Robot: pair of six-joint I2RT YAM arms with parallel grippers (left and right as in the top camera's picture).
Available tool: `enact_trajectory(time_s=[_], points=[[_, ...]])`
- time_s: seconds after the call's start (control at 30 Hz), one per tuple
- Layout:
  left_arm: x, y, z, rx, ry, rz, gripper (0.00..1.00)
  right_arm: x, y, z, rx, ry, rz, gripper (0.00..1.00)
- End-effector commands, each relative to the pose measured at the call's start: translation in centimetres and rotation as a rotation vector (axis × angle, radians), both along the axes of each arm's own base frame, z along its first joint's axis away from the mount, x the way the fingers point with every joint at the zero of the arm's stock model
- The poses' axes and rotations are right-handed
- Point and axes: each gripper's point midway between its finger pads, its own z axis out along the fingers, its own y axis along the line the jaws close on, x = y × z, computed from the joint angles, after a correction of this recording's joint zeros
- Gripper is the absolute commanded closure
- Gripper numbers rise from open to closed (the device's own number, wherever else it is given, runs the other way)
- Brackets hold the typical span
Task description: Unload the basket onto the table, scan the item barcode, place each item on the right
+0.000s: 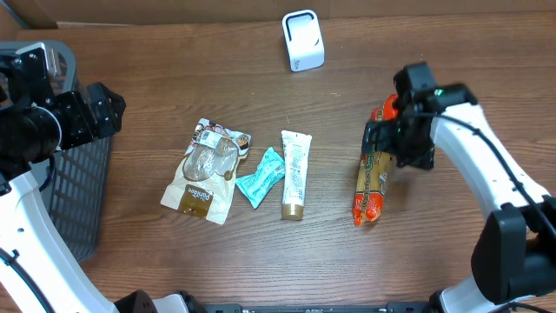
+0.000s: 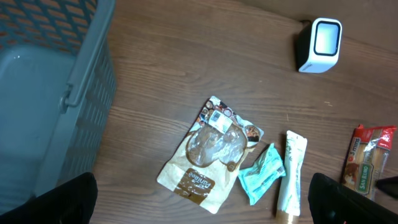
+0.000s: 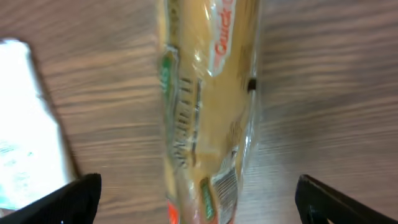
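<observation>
A long spaghetti packet (image 1: 372,178) in clear wrap with red ends lies flat on the wooden table at the right. My right gripper (image 1: 401,139) hangs just above its upper half, open. In the right wrist view the packet (image 3: 208,106) runs between the two spread fingers, touching neither, and its barcode (image 3: 227,186) faces up near the bottom. The white scanner (image 1: 302,40) stands at the back centre, also seen in the left wrist view (image 2: 319,43). My left gripper (image 1: 109,109) is open and empty at the far left, by the basket.
A grey basket (image 1: 74,191) stands at the left edge. In the middle lie a brown-and-white pouch (image 1: 205,169), a teal packet (image 1: 261,176) and a white tube (image 1: 294,174). Bare wood lies between the tube and the spaghetti.
</observation>
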Motion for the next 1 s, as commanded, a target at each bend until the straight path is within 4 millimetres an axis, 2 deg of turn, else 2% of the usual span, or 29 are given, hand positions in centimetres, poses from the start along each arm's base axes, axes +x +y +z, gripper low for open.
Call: enact_trajectory(time_s=[0.0,0.13,0.3,0.33,0.47,0.53,0.67,0.77,0.87,0.97], points=[[0.0,-0.2,0.1,0.003,-0.007,-0.021,0.00,-1.1,0.4,-2.7,0.033,0.016,0.024,0.00],[0.0,-0.2,0.1,0.003,-0.007,-0.021,0.00,-1.4,0.1,-5.3,0.020,0.003,0.022,0.00],[0.0,-0.1,0.1,0.003,-0.007,-0.021,0.00,-1.6,1.0,-7.2,0.063,0.003,0.035,0.02],[0.0,-0.2,0.1,0.003,-0.007,-0.021,0.00,-1.7,1.1,-7.4,0.063,0.001,0.038,0.07],[0.0,-0.1,0.1,0.003,-0.007,-0.021,0.00,-1.6,1.4,-7.4,0.064,-0.006,0.047,0.50],[0.0,-0.2,0.1,0.003,-0.007,-0.021,0.00,-1.4,1.3,-7.3,0.059,-0.011,0.042,0.63],[0.0,-0.1,0.1,0.003,-0.007,-0.021,0.01,-0.5,-0.2,-5.5,-0.020,-0.003,0.003,0.76],[0.0,-0.1,0.1,0.003,-0.007,-0.021,0.00,0.5,-1.1,-2.5,-0.106,-0.002,0.006,0.96],[0.0,-0.2,0.1,0.003,-0.007,-0.021,0.01,1.1,-1.5,0.5,-0.225,-0.025,0.032,0.96],[0.0,-0.1,0.1,0.003,-0.006,-0.021,0.00,1.0,-3.0,2.8,-0.486,-0.084,-0.019,0.96]])
